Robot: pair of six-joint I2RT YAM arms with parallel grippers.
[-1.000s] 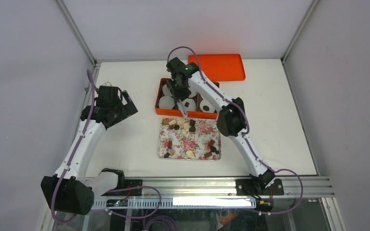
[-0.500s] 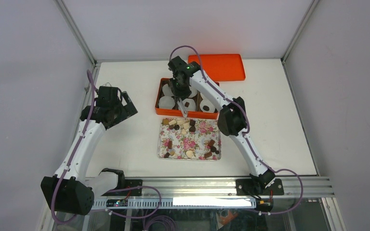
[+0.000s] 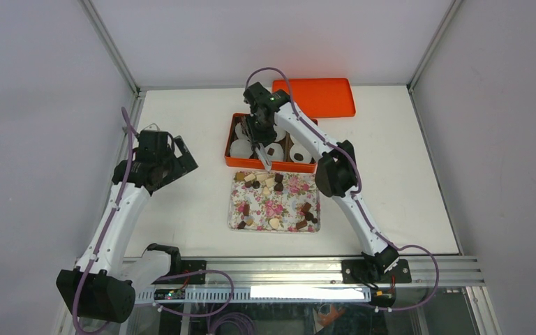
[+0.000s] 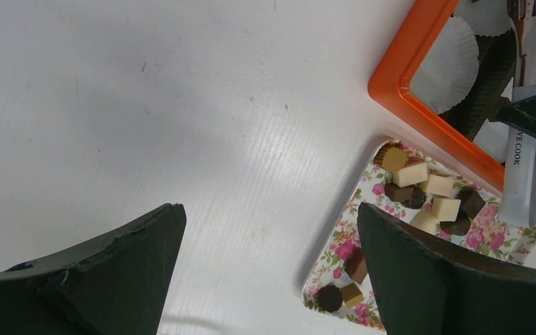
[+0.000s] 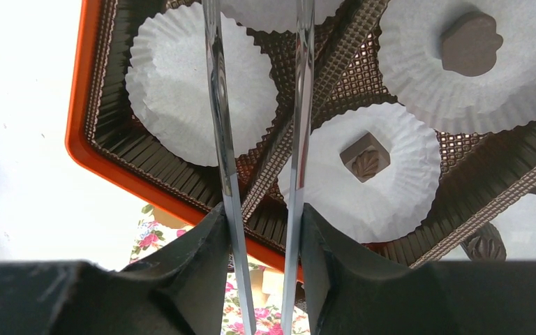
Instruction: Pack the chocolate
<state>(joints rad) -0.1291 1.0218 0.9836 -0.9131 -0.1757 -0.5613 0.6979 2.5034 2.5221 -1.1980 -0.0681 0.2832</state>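
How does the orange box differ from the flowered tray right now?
The orange box is plain, with brown dividers and white paper cups; the flowered tray is open and patterned. The box holds few chocolates, set in cups; the tray holds many loose pieces. The tongs hang above the box's cups, not the tray. Both are rectangular and lie flat on the table.

Two slim arms in glossy white shell (image 3: pixel 120 213) are each broken by chunky matte black joint housings (image 3: pixel 335 174). A thin purple cable (image 3: pixel 266 69) loops along each arm. A small green light (image 3: pixel 272 100) glows on the right wrist. The left gripper (image 4: pixel 269 209) has thick, dull black wedge-shaped fingers (image 4: pixel 433 279) with rough edges.
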